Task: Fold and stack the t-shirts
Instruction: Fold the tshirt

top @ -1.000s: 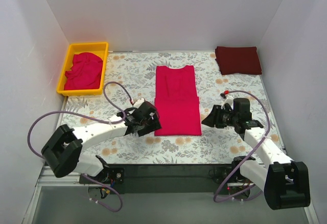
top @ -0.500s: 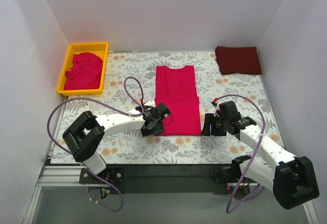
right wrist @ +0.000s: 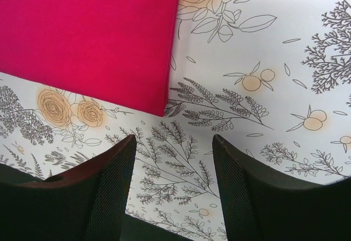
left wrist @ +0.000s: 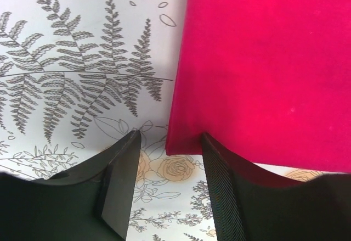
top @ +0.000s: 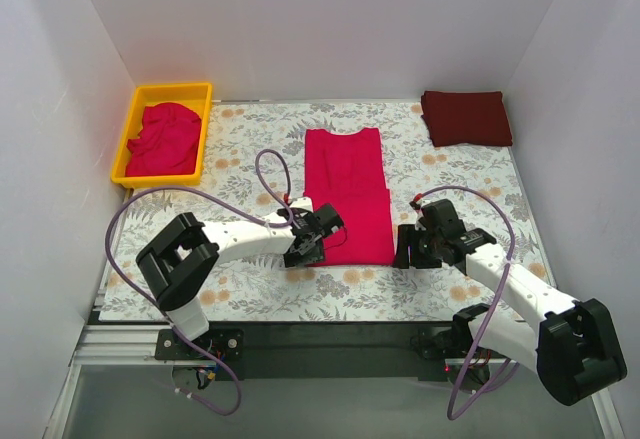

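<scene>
A crimson-pink t-shirt (top: pixel 346 194) lies flat in the middle of the table, its near half folded over. My left gripper (top: pixel 309 249) is open at its near left corner. In the left wrist view the corner of the shirt (left wrist: pixel 263 65) lies between the tips of the open gripper (left wrist: pixel 170 136). My right gripper (top: pixel 405 248) is open just off the near right corner. In the right wrist view that shirt (right wrist: pixel 88 38) ends just ahead of the open gripper (right wrist: pixel 174 139). A folded dark maroon t-shirt (top: pixel 466 118) lies at the back right.
A yellow tray (top: pixel 172 89) at the back left holds crumpled crimson-pink shirts (top: pixel 163 137). White walls close in the left, back and right sides. The floral table cover (top: pixel 250 139) shows around the shirt. Purple cables loop over both arms.
Both grippers have moved down at the shirt's near corners, the right one also a little toward the near edge of the table. The shirts have not moved.
</scene>
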Controlling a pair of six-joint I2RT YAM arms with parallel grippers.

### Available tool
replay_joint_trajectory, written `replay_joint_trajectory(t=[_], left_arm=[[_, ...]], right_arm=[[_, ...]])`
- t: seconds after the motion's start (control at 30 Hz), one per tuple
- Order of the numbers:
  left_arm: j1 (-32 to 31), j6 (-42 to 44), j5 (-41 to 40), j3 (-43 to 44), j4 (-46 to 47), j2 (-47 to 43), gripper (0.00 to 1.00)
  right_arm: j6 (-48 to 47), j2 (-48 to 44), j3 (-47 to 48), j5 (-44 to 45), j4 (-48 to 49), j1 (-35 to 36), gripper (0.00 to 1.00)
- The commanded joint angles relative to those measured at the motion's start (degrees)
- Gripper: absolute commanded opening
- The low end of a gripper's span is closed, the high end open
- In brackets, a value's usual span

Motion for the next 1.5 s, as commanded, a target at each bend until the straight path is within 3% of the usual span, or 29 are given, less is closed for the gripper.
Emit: replay_joint_trajectory(t=[0.0,0.1,0.23,0.67,0.97,1.47], left_arm=[[-1.75,-1.25,1.86,-1.68,-1.13,4.87,0.46],[-2.28,-1.43,2.65,-2.21,-0.78,5.67,0.35],[-2.19,-1.43,3.36,-2.47,-0.86,4.80,0.00],[-2.37,-2.31,4.85,-5.11,-0.95,1.01,0.00],[-2.37,-1.87,5.03,-5.28,-0.86,1.01,0.00],[-2.46,-2.04,5.91,-6.95,-0.77,-1.36,0.00]], right_arm=[[0.61,0.26,2.16,2.44,0.29,0.95,0.65],[0.87,1.22,2.69,3.32,0.29,1.66,0.65],[1.48,2.72,4.09,4.89,0.29,2.97,0.65],[4.03,10.80,9.11,10.25,0.29,8.07,0.62],[5.44,15.02,11.04,12.63,0.82,10.00,0.49],[8.34,25.66,6.56,18.17,-0.67,15.45,0.42]])
